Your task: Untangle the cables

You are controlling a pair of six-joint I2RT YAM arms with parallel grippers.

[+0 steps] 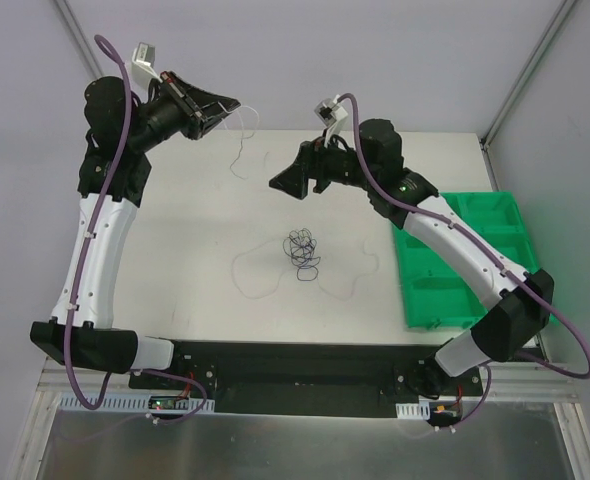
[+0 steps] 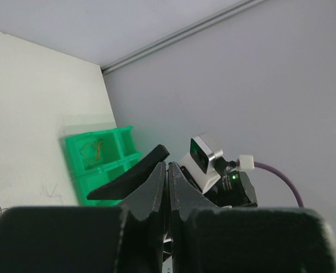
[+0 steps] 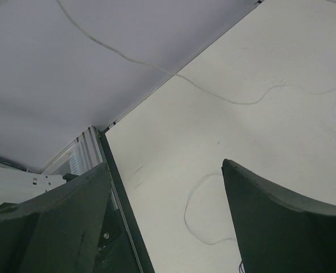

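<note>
Now, your left gripper (image 1: 225, 108) is pinched tight up high, with the whitish strand (image 1: 239, 152) dangling from its tip, so you seem to be separating one wire. Your right gripper (image 1: 278, 183) hangs wide and empty. The dark knot (image 1: 302, 250) lies mid-table; next, move your right gripper to the held-up strand and pinch it up high.

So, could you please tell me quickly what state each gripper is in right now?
Left gripper: closed, apparently pinching a thin whitish cable that trails down to the table.
Right gripper: open, holding nothing.
</note>
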